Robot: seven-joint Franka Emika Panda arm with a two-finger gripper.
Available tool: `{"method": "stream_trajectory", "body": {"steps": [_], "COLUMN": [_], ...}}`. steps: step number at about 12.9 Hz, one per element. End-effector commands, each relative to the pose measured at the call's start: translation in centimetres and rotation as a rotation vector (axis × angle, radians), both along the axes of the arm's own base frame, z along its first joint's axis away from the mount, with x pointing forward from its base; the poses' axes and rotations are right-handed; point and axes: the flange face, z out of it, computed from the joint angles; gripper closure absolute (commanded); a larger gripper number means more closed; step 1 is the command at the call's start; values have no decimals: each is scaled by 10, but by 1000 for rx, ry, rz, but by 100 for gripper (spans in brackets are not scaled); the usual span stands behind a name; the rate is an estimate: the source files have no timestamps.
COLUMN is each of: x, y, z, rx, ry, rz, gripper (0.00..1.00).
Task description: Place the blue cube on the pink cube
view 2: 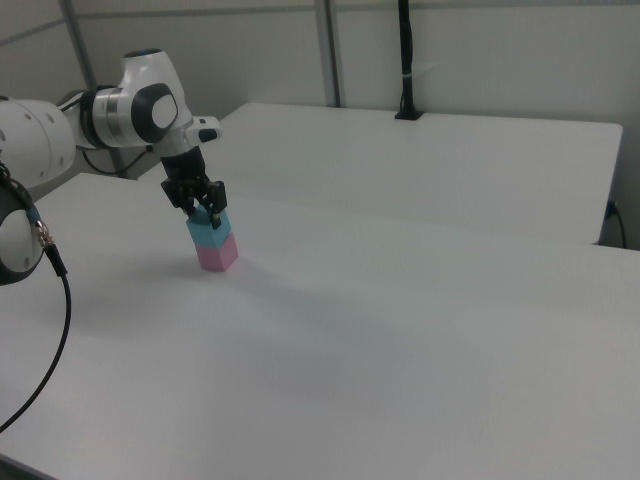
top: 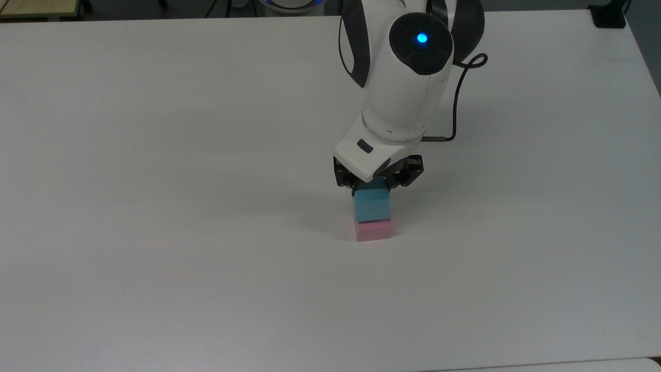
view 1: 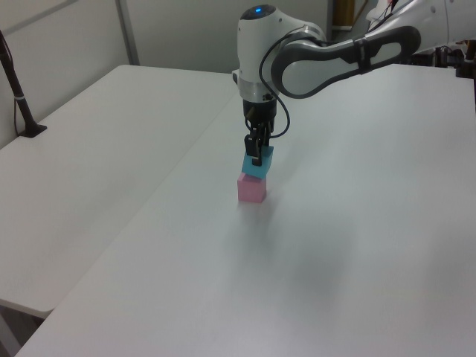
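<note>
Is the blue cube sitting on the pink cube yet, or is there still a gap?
Touching: in the right view the blue cube meets the pink cube with no gap.

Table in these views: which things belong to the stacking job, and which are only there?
Belong to the job:
blue cube, held by the gripper
pink cube, directly under it

Only there:
black post at the far table's edge
dark cable along the arm

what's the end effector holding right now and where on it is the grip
The end effector holds the blue cube by its upper part, fingers on two opposite sides. The cube sits on or just above the pink cube.
</note>
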Motion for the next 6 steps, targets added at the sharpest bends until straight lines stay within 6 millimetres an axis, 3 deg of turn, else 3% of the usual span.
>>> {"method": "stream_trajectory", "body": {"steps": [1,2,3,4,6], "x": [6,8,9,10,10], "y": [6,6,7,8,7], "z": [-7,-10,-12,-9,-8], "rx": [-12,-10,-5,2,2], "ry": [-29,-33,-45,-63,-65], "rz": [-12,-15,-52,-62,-67], "gripper": [81,64,17,0,0]}}
